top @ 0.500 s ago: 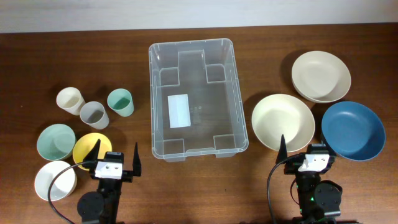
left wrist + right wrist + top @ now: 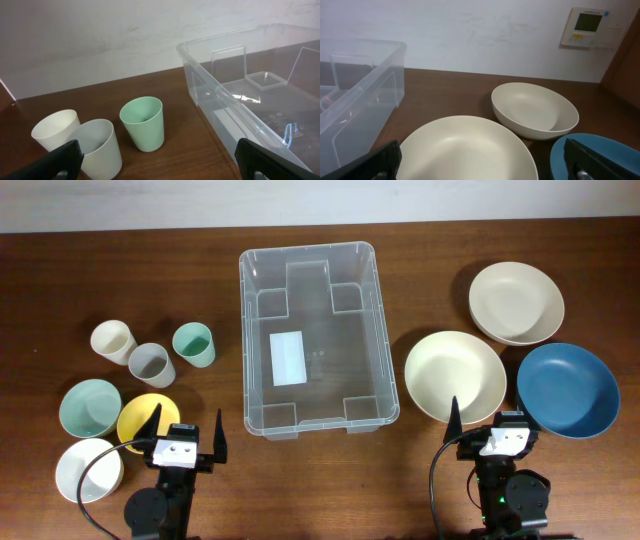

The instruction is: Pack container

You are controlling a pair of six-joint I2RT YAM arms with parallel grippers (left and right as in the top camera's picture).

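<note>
Overhead, the container [image 2: 345,350] lies mid-table, between and just ahead of the left gripper [image 2: 188,422] and right gripper [image 2: 487,420]. Both have fingers spread wide, holding nothing, neither touching it.

Three upright cups stand grouped on the dark wooden table [image 2: 170,92] below a pale wall [image 2: 100,35]: a white cup [image 2: 54,131] at left, a grey cup [image 2: 100,150] in front of it, and a mint-green cup [image 2: 143,123] just beside them. The clear plastic container [image 2: 200,85] fills the right side. The dark fingers [image 2: 60,160] of the left end effector [image 2: 160,160] sit wide apart in the lower corners.
</note>
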